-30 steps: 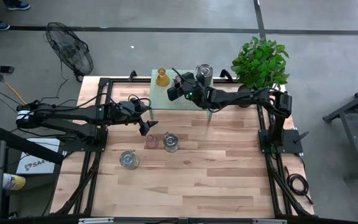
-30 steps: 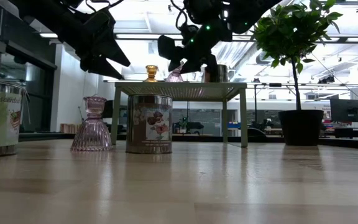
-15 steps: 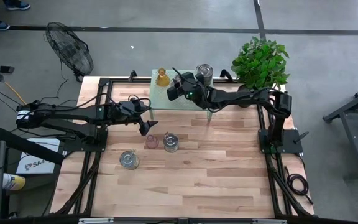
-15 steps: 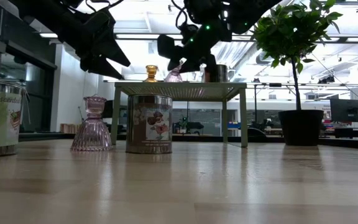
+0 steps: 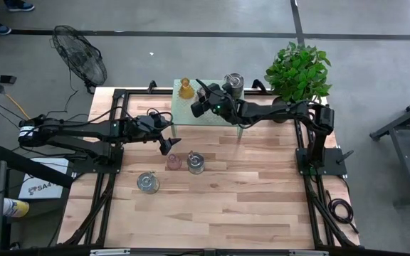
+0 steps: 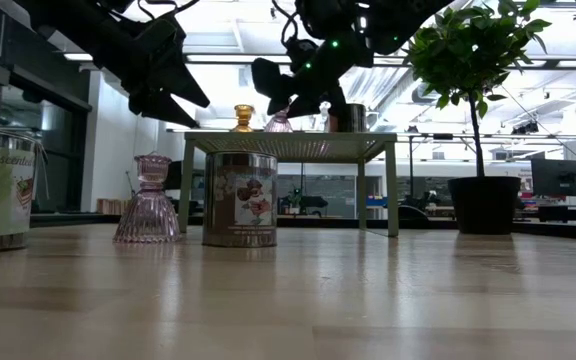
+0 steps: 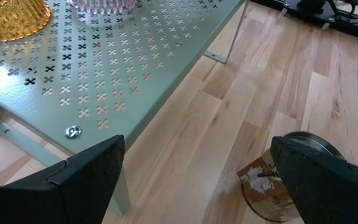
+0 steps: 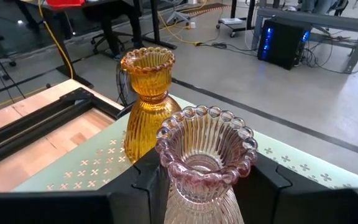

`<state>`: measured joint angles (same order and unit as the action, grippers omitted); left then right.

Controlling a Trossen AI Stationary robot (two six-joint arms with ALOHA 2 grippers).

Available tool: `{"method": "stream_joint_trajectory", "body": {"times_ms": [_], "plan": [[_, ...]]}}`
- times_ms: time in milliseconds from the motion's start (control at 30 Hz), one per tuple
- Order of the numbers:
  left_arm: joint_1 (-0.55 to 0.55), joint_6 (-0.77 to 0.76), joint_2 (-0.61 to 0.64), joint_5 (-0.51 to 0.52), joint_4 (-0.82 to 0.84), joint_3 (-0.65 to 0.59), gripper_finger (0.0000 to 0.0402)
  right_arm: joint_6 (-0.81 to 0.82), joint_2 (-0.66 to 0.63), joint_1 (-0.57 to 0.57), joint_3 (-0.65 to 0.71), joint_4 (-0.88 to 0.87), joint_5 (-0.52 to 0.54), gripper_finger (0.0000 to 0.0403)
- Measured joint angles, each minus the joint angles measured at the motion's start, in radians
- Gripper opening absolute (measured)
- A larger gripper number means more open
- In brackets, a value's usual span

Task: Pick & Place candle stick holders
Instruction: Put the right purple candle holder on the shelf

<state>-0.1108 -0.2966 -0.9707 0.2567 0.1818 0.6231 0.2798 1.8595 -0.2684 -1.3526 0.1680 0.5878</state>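
Observation:
My right gripper (image 5: 203,96) is over the pale green perforated stand (image 5: 212,114), shut on a pale pink glass candle stick holder (image 8: 206,155). An amber glass holder (image 5: 185,88) and a silvery tin holder (image 5: 233,83) rest on the stand. On the wooden table in front of the stand are a second pink holder (image 5: 174,161) and two silvery tin holders (image 5: 196,163) (image 5: 148,182). My left gripper (image 5: 166,144) hangs open above the table, left of the stand's near left corner and above the pink holder. Nothing is between its fingers (image 7: 92,180). My right gripper pinches the pink holder between its two fingers at the ribbed body (image 8: 178,186) below the flared, beaded rim. The fingers come nearly level from the table's right side. The holder is upright, its foot (image 6: 280,127) at the stand's top; whether it touches I cannot tell.
A potted green plant (image 5: 299,71) stands at the table's far right corner, beside the stand. A fan (image 5: 80,60) sits on the floor beyond the far left corner. Bare wood lies across the near half of the table (image 5: 248,206).
My right gripper has hardly moved with the pink holder. My left gripper has kept still.

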Motion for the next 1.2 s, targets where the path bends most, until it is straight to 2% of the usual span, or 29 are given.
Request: {"method": "stream_joint_trajectory", "body": {"times_ms": [333, 733, 1200], "plan": [[0.0, 0.002, 0.0, 0.0, 0.0, 0.0, 0.0396, 0.0, 0.0, -0.004, 0.0, -0.002, -0.044, 0.0143], [0.0, 0.002, 0.0, -0.004, 0.001, 0.0, 0.0396, 0.0, 0.0, -0.008, -0.001, 0.011, -0.073, 0.0192], [0.0, 0.003, 0.0, -0.004, 0.007, 0.0, 0.0396, -0.109, -0.003, -0.006, -0.001, 0.082, -0.128, 0.0195]]}}
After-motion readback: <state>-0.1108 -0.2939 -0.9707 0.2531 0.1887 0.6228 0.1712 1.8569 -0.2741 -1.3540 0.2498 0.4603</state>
